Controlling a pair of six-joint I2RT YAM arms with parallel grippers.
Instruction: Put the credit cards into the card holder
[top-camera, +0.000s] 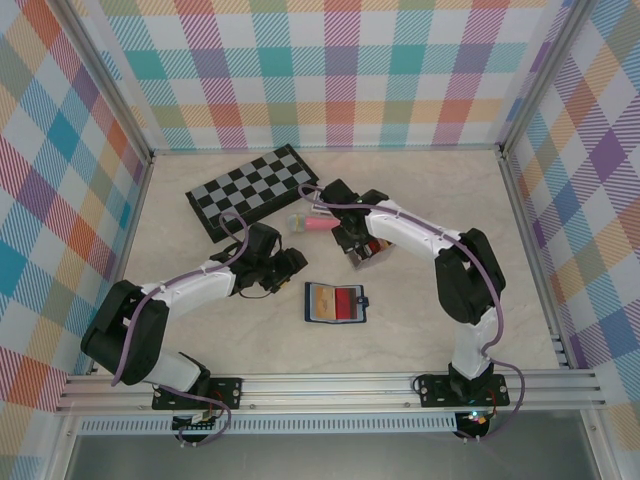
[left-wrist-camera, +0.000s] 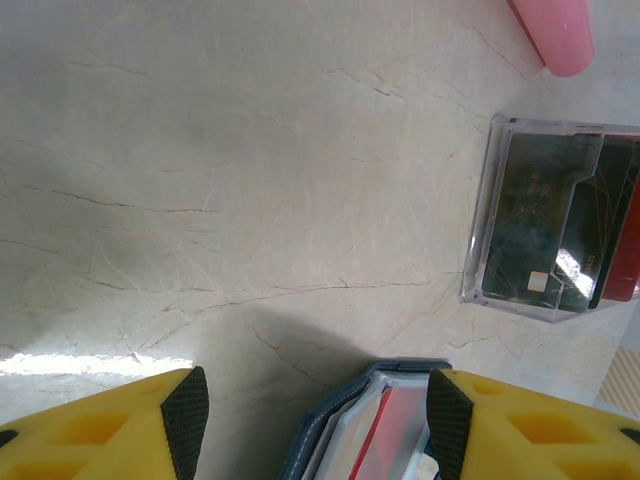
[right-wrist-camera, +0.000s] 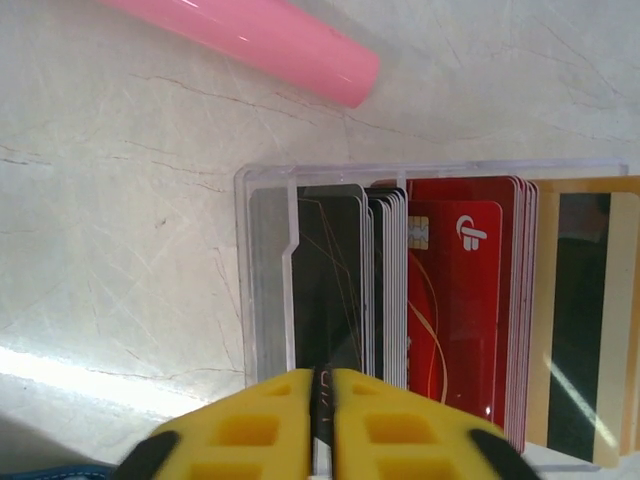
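1. Left fingers (left-wrist-camera: 185, 415): released and spread wide at the bottom of the left wrist frame. The card holder's top edge sits between them, closer to the right-hand finger, with no contact visible.
2. Right fingers (right-wrist-camera: 290, 420): clenched nearly together at bottom centre of the right wrist frame, over the near edge of the clear box. A thin dark line runs between them. Cannot tell whether a card edge is pinched there.
3. Surface (top-camera: 450, 200): pale, marble-veined.
4. Chessboard (top-camera: 255, 190): lies flat at upper left of centre in the top frame, set at an angle.
5. Card holder (top-camera: 335, 302): navy, lies open at centre of the top frame between the two arms. It shows tan slots and a red card inside.
6. Clear box (right-wrist-camera: 265, 270): sits right of centre in the top frame, beneath the right fingers.
7. Credit cards (right-wrist-camera: 460, 300): packed side by side in the clear box; black, red and tan ones are visible.
8. Pink tube (right-wrist-camera: 290, 45): lies on the surface just beyond the box, at the top of the right wrist frame.
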